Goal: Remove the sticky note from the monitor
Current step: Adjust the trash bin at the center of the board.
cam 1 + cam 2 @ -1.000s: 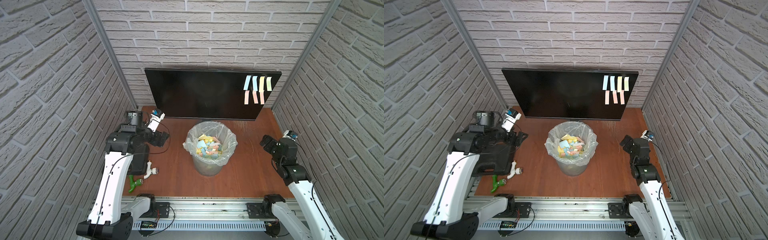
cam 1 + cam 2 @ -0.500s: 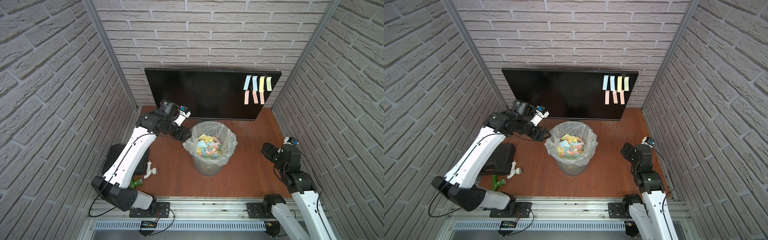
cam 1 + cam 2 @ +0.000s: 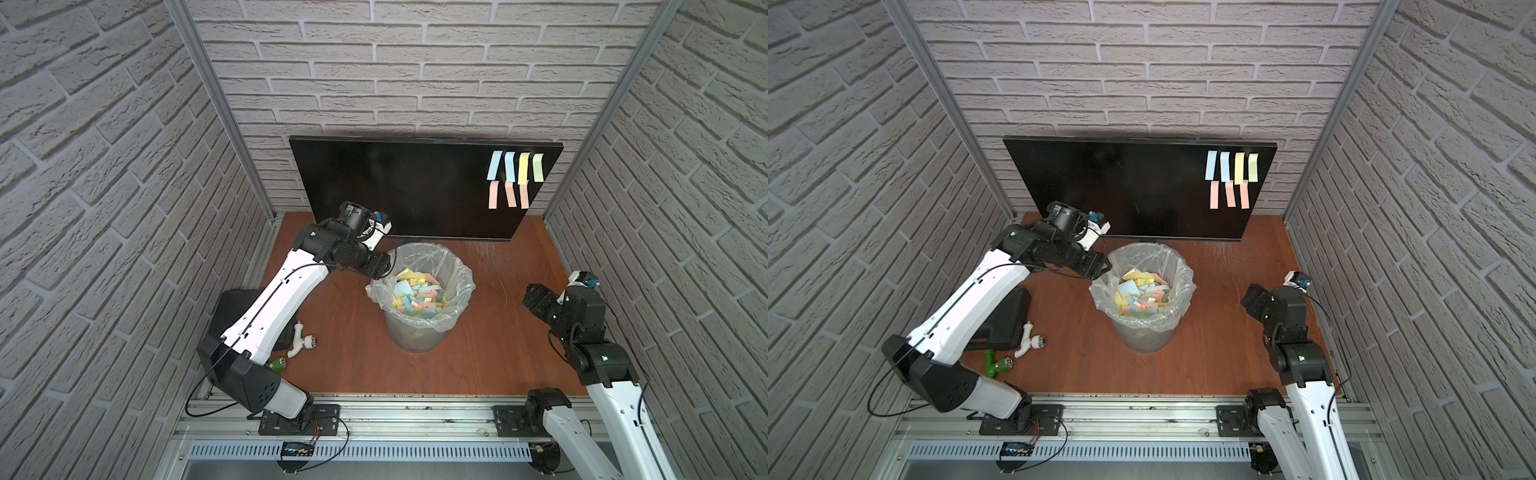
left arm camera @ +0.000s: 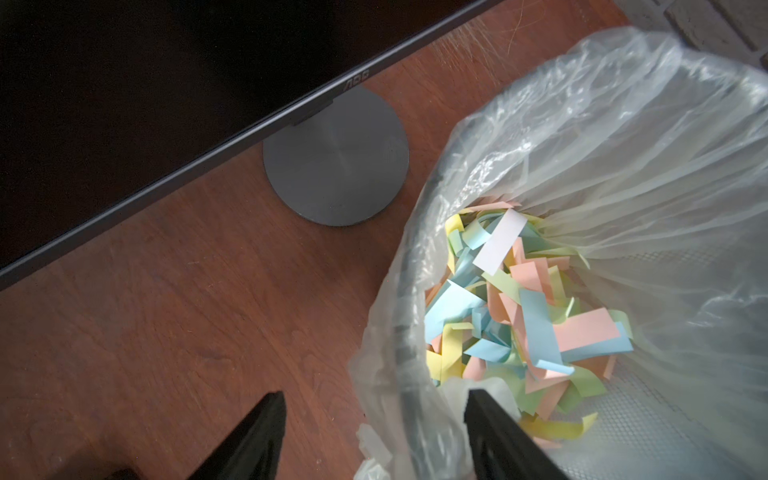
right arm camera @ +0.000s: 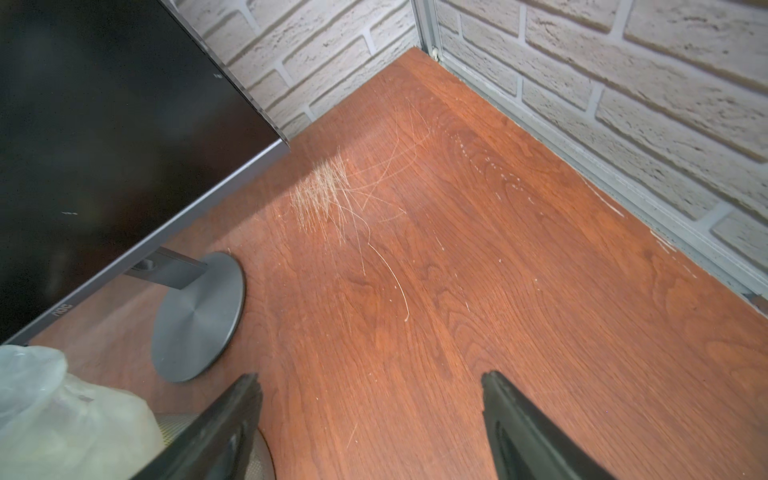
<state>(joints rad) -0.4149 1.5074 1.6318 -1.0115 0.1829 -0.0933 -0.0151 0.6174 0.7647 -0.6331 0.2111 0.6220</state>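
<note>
Since the sticky notes (image 3: 515,179) sit high on the monitor (image 3: 395,187), on its right side, the right arm (image 3: 582,316) is nearer. Both the left fingers (image 4: 253,436) (by the bin (image 3: 415,338) rim) and right fingers (image 5: 226,428) are wide open and hold nothing. Best to pinch one loose bottom edge, then peel slowly so the monitor does not tip.

logo (image 4: 356,81) on the monitor (image 4: 166,83) seemingly reads "aoc".
</note>
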